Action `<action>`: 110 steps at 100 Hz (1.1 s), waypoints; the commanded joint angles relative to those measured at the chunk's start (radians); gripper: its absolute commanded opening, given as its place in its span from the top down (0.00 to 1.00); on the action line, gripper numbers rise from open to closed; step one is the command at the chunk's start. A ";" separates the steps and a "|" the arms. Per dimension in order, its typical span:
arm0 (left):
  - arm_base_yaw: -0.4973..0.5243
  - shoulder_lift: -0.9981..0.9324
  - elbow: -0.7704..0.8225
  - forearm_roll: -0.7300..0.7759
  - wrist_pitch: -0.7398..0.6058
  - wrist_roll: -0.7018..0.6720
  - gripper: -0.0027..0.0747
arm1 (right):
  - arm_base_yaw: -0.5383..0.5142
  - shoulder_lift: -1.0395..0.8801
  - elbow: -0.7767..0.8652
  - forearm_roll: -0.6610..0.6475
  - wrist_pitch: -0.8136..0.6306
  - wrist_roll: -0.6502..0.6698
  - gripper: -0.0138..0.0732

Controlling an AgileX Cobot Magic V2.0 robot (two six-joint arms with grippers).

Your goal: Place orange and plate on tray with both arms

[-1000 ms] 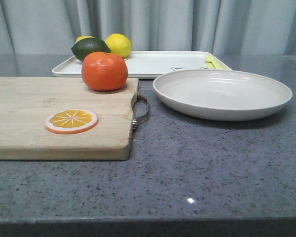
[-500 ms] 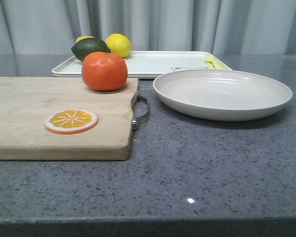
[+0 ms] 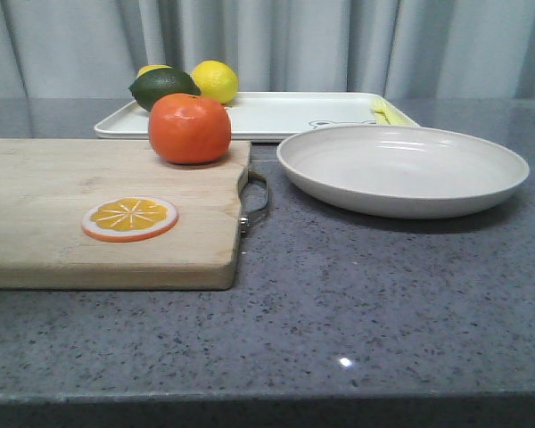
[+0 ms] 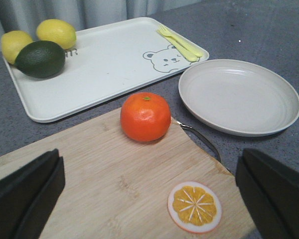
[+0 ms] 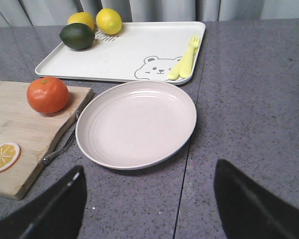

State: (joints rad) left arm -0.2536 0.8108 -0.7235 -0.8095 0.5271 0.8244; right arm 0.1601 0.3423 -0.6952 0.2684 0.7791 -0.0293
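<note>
In the front view almost nothing has changed over the last second: the whole bright orange fruit (image 3: pixel 189 127), the wide off-white round plate (image 3: pixel 402 168) and the flat white rectangular tray (image 3: pixel 259 116) lie where they lay before, give or take a hair's shift of the picture, and no arm shows, so the task looks not yet begun. The orange sits at the far right corner of the pale wooden cutting board (image 3: pixel 107 214) toward the tabletop's left edge; the plate rests on the grey speckled tabletop (image 3: pixel 357 303) toward its right edge, and the tray lies behind both along the far edge. In the left wrist view the left gripper (image 4: pixel 149 194) hangs above the board with its dark fingers (image 4: pixel 27 191) wide apart and empty; the orange (image 4: pixel 145 117), smooth, glossy and slightly flattened with a small green stem dimple, lies ahead between them, near a flat orange slice (image 4: pixel 195 206). The tray (image 4: pixel 109 64) with its line-drawn bear face carries two lemons and a dark green lime at one end and a yellow fork at the other. In the right wrist view the right gripper (image 5: pixel 149 199) hovers with fingers (image 5: pixel 55 209) spread and holding nothing; the plate (image 5: pixel 136 123) lies empty, shallow and faintly ringed, just beside the tray (image 5: pixel 124 50).
</note>
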 commanded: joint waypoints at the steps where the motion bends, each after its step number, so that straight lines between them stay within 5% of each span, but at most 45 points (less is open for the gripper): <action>1: -0.008 0.093 -0.067 -0.128 -0.064 0.127 0.10 | -0.003 0.022 -0.031 0.010 -0.068 -0.003 0.22; 48: -0.188 0.532 -0.343 -0.160 -0.157 0.207 0.10 | -0.003 0.021 -0.031 0.009 -0.068 -0.003 0.22; 110: -0.192 0.759 -0.395 -0.161 -0.236 0.207 0.10 | -0.003 0.021 -0.031 0.009 -0.068 -0.003 0.22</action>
State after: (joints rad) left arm -0.4373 1.5908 -1.0841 -0.9406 0.3350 1.0316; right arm 0.1601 0.3423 -0.6952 0.2684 0.7791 -0.0293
